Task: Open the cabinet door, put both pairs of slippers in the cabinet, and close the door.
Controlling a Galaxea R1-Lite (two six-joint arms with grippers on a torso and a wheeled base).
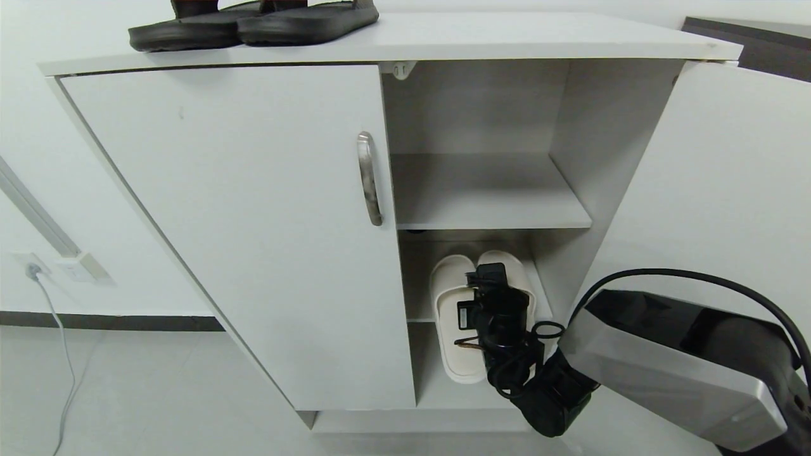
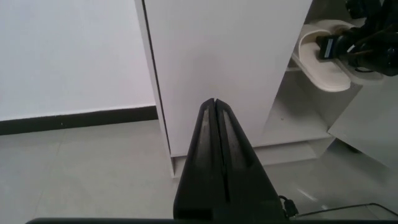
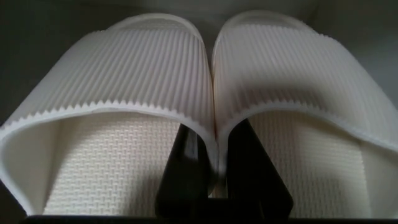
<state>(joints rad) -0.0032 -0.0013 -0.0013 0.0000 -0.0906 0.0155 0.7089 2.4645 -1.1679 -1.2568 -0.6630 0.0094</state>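
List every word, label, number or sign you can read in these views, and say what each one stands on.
None can be read.
Cabinet, its door handle, white slippers, black slippers: plain, no print visible.
Pale patch on the right gripper, whose jaws are shut on the white slippers: possibly a label, too small to read.
Wall socket: no legible marking.

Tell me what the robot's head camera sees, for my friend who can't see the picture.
The right gripper holds a pair of white slippers in the open right side of a white cabinet, below its upper shelf. The left door is shut, and a pair of black slippers sits on top of it.
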